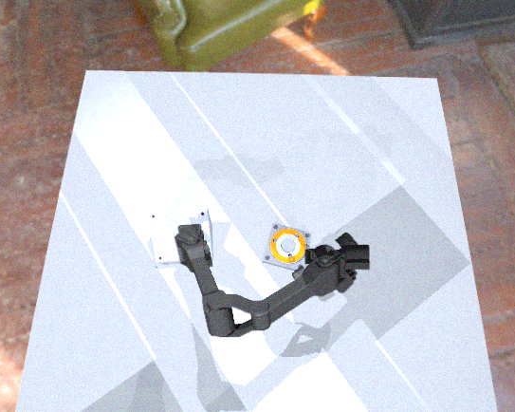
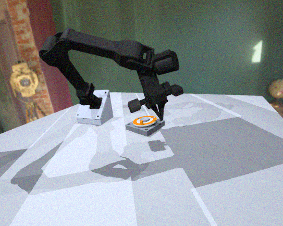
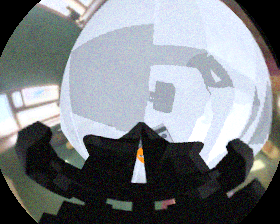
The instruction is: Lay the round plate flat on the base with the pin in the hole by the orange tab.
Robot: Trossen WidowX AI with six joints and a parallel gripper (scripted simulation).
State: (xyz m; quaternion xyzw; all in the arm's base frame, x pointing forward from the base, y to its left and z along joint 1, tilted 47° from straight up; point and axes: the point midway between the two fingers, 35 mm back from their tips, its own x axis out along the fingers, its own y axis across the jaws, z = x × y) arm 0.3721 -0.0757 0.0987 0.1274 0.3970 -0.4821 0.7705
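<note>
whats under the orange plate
The orange plate lies on a grey square base, around a pale round post. The pin and hole cannot be made out. The shut hand points down at the plate's rim; contact is unclear.

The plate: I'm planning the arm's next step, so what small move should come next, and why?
Probably a short sideways push along the rim, turning the round plate about the post. The gripper is shut on nothing, its tips down at the plate's edge over the base, placed to nudge rather than grasp. Whether the tips touch the rim, and where the pin lies, cannot be told.
</note>
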